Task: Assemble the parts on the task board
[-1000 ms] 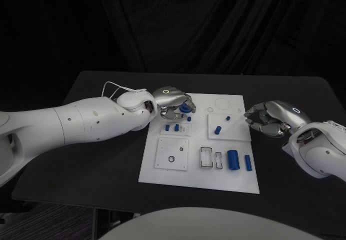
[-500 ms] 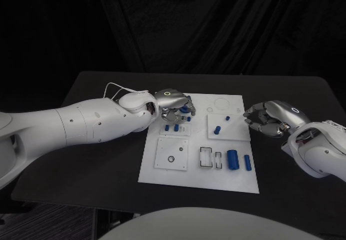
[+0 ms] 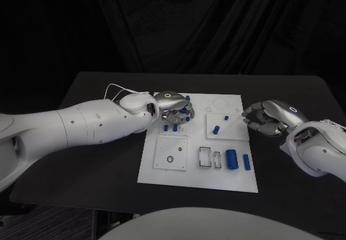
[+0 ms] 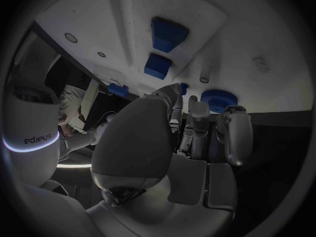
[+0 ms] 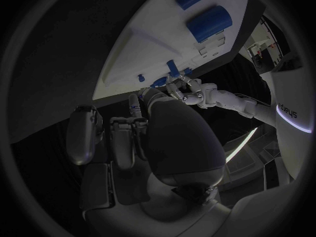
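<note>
Left hand (image 3: 171,104) hovers over the task board's (image 3: 205,180) far corner, fingers curled round a blue round part (image 3: 184,109); upright blue pegs (image 3: 171,127) stand just below. Right hand (image 3: 270,118), curled empty, waits beside the board.

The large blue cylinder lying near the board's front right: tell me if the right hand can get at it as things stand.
Probably yes. The large blue cylinder lies uncovered on the white task board, nothing over or against it but a smaller blue piece beside it. The right hand hangs off the board's right edge, fingers curled and holding nothing.
</note>
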Controlling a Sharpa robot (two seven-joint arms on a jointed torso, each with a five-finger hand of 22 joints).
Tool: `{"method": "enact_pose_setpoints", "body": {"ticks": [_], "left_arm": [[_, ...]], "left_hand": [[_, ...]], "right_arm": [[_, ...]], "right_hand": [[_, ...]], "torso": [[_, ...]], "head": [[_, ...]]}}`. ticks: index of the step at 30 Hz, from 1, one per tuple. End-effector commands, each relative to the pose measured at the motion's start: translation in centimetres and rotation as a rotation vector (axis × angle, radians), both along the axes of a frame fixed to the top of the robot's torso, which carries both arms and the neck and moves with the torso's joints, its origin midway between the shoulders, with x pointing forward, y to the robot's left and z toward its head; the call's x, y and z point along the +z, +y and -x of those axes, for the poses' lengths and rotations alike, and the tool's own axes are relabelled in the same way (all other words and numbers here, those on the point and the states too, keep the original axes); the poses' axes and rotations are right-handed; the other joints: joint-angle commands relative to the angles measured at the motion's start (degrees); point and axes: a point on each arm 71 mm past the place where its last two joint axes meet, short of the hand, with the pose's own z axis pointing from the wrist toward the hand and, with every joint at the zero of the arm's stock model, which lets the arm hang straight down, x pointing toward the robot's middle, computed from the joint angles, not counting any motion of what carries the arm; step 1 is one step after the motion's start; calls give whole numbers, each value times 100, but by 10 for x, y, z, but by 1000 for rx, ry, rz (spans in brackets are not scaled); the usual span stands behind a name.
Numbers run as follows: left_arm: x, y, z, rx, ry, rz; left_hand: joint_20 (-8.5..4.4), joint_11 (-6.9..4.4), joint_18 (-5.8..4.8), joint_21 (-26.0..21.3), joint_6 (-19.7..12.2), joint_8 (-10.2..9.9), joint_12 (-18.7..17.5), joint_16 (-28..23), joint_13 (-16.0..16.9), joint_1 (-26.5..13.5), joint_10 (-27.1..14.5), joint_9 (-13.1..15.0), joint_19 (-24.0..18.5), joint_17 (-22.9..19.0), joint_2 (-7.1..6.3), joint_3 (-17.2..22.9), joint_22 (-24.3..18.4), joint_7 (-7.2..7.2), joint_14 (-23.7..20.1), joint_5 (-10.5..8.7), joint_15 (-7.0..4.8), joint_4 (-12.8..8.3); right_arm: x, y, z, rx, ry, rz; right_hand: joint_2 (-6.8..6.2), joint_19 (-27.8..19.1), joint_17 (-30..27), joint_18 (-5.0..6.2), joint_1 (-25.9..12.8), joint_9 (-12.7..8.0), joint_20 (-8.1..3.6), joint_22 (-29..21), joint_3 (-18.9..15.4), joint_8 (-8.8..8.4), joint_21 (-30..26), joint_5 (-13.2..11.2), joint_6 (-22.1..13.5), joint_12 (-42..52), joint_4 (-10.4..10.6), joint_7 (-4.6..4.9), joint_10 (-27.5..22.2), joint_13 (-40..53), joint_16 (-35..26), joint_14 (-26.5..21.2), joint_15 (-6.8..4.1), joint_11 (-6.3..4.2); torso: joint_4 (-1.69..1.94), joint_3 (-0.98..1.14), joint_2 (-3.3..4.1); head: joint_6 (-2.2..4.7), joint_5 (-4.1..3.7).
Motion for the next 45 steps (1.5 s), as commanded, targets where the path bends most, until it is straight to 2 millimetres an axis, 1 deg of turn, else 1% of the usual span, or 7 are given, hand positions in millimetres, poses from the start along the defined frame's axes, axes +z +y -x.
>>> {"method": "enact_pose_setpoints", "body": {"ticks": [1, 8, 16, 23, 27, 38, 45], "left_arm": [[-3, -3, 1, -1, 20, -15], [-5, -5, 0, 1, 27, -20], [-5, -4, -1, 12, 22, -18], [-4, -4, -1, 24, 4, -4], [-2, -3, -1, 26, -18, 15], [6, 9, 6, 38, -85, 81], [21, 23, 16, 44, -125, 125]], "left_hand": [[-12, -4, -52, 34, 115, 36, 46, 32, -12, -43, 76, 12, 47, -21, 20, 18, 1118, 32, 34, 17, -10, -55], [-32, -83, -62, 77, 337, 174, 171, 95, 3, -33, 362, 85, 88, 5, 89, 10, 1133, 112, 109, 22, -57, -152], [-57, -185, -71, 116, 377, 200, 231, 148, -4, 5, 599, 108, 123, 43, 156, 39, 1146, 187, 187, 40, -140, -233], [-74, -218, -44, 7, 393, 209, 171, 137, -62, 39, 706, 119, 48, 3, 207, 81, 1109, 212, 209, 64, -180, -288], [-93, -261, -52, 34, 444, 232, 170, 206, -98, 135, 950, 136, 72, 88, 280, 134, 1120, 243, 319, 96, -214, -398], [-121, -222, -59, 61, 430, 182, 72, 238, -173, 159, 1042, 104, 100, 106, 278, 154, 1130, 260, 398, 213, -202, -478], [-126, -230, -53, 37, 476, 192, 19, 214, -212, 128, 1056, 104, 85, 65, 256, 142, 1121, 274, 382, 215, -200, -478]], "right_arm": [[1, 0, 0, 0, -8, -3], [0, 1, 0, 2, -8, -3], [1, 0, 0, 1, -8, -3], [1, 1, 0, 1, -10, -5], [1, 1, 0, 2, -11, -5], [0, 0, -1, -4, -6, -7], [-1, -1, -3, -6, -3, -5]], "right_hand": [[6, 35, 1436, 3, -49, -6, 14, 1088, 23, -13, 23, 24, 36, -3, -7, 9, 354, 1167, 12, 573, 52, 40], [0, 33, 1427, 5, -58, -13, 14, 1086, 20, -16, 15, 29, 39, -10, -4, 10, 348, 1159, 3, 571, 53, 42], [0, 33, 1427, 5, -58, -13, 14, 1086, 20, -16, 15, 29, 39, -10, -4, 10, 348, 1159, 3, 571, 53, 42], [0, 33, 1427, 5, -58, -13, 14, 1086, 20, -16, 15, 29, 39, -10, -4, 10, 348, 1159, 3, 571, 53, 42], [0, 32, 1426, 5, -58, -13, 15, 1086, 20, -16, 14, 29, 39, -10, -4, 10, 347, 1158, 3, 571, 53, 43], [-1, 30, 1417, 7, -59, -17, 15, 1084, 22, -19, 7, 31, 39, -16, -6, 11, 342, 1151, -5, 568, 54, 44], [-1, 30, 1417, 7, -59, -17, 15, 1084, 22, -19, 7, 31, 39, -16, -6, 11, 342, 1151, -5, 568, 54, 44]], "torso": [[-7, 0, -6], [-3, -3, -3], [5, -10, 2], [1, -13, 1], [-2, -7, 4], [5, -2, -4], [7, -3, -13]], "head": [[0, 26], [0, 24], [0, 19], [0, 48], [0, 61], [0, 48], [0, 21]]}}
